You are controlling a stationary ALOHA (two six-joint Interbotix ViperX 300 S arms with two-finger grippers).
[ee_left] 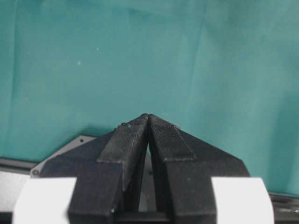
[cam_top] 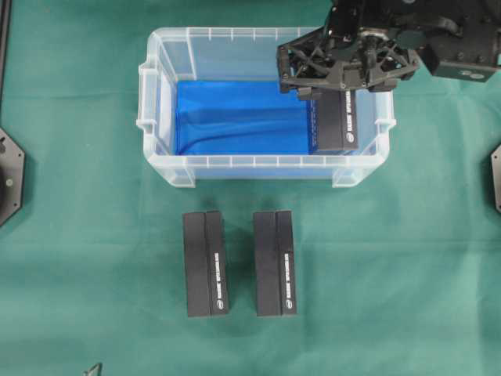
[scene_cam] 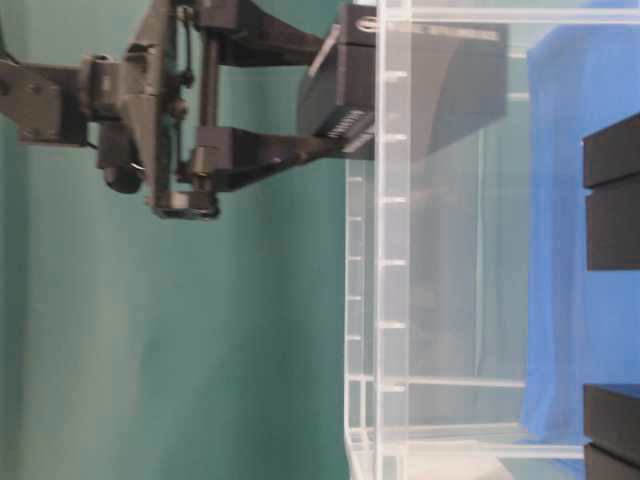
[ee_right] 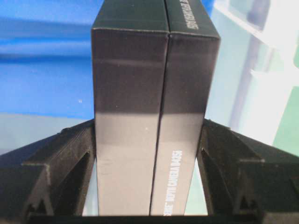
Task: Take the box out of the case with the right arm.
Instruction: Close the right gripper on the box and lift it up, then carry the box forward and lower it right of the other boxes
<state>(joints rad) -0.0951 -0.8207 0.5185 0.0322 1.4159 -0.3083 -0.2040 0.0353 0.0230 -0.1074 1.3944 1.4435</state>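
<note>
Now we see box (ee_right: 154, 116) clamped between right gripper (ee_right: 149, 158) jaws, long axis running straight out past tips into case (cam_top: 266, 168); left gripper (ee_left: 148, 140) closed, empty.

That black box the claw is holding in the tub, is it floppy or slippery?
The box probably stays stiff: its edges look straight between the right gripper fingers. Its smooth faces might slip somewhat. Being flat-sided, it should not roll.

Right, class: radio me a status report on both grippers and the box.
Right gripper shut on box, box partly above case rim. Left gripper shut, empty. Nothing blocking.
</note>
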